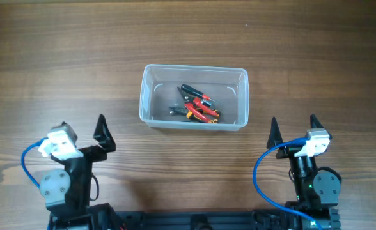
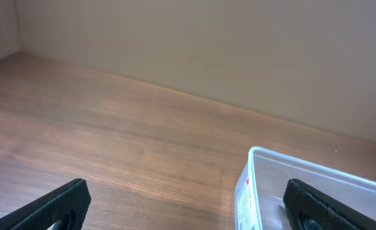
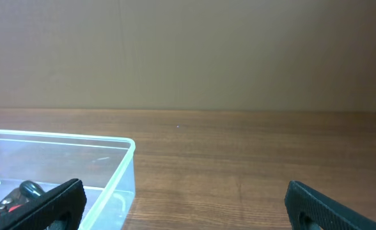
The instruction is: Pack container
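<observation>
The clear plastic container [image 1: 151,96] stands at the middle of the table. Inside it lie several small hand tools [image 1: 197,107] with red and black handles. My left gripper [image 1: 102,135] is open and empty, near the front left, apart from the container. My right gripper [image 1: 293,131] is open and empty, at the front right, also apart from it. The left wrist view shows the container's left corner [image 2: 255,167] between my open fingers [image 2: 188,204]. The right wrist view shows its right corner [image 3: 121,163] with a tool's black handle [image 3: 29,189] inside, on the left, beyond my open fingers [image 3: 185,204].
The wooden table [image 1: 60,70] lies bare around the container. A plain beige wall [image 3: 188,57] rises behind the table's far edge. Blue cables [image 1: 261,172] loop beside both arm bases at the front edge.
</observation>
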